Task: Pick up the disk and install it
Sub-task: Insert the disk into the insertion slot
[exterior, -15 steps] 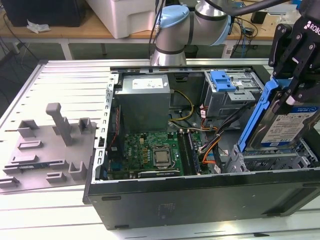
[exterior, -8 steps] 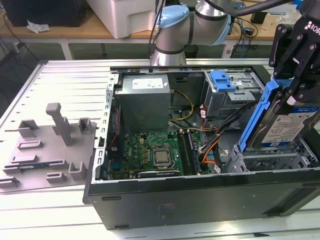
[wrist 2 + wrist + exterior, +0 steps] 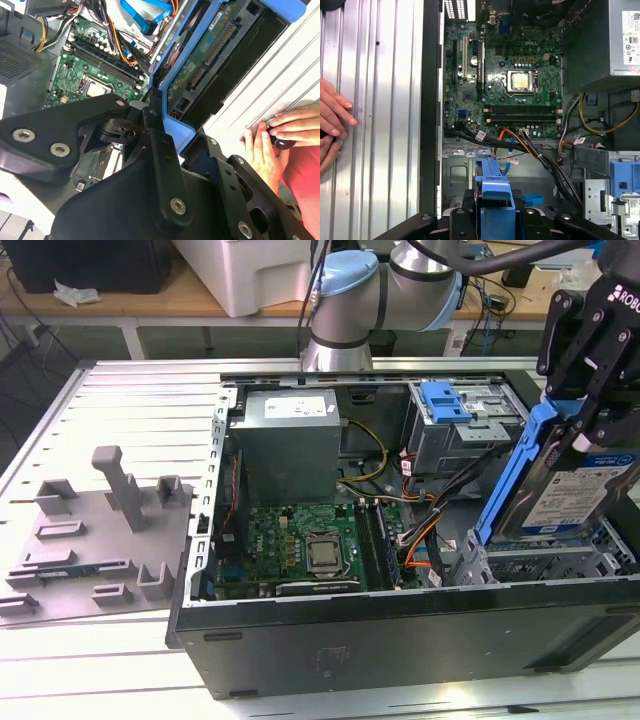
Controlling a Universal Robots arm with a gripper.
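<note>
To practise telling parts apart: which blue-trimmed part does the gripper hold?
The disk, on edge in the gripper; the drive cage with its blue latch sits inside the case.

A smooth metal face, a glossy paper label and a shiny blue plastic edge are shown by the flat rectangular silver disk (image 3: 580, 495), and a matt finish by the black gripper (image 3: 582, 425). The ribbed silver table (image 3: 130, 400) is made of dull-sheened metal, the grey stepped fixture (image 3: 100, 540) on it of matt plastic. The black computer case (image 3: 400, 640) is coated in satin paint; the grey power-supply box (image 3: 290, 440) is formed of plain dull sheet metal.
</note>
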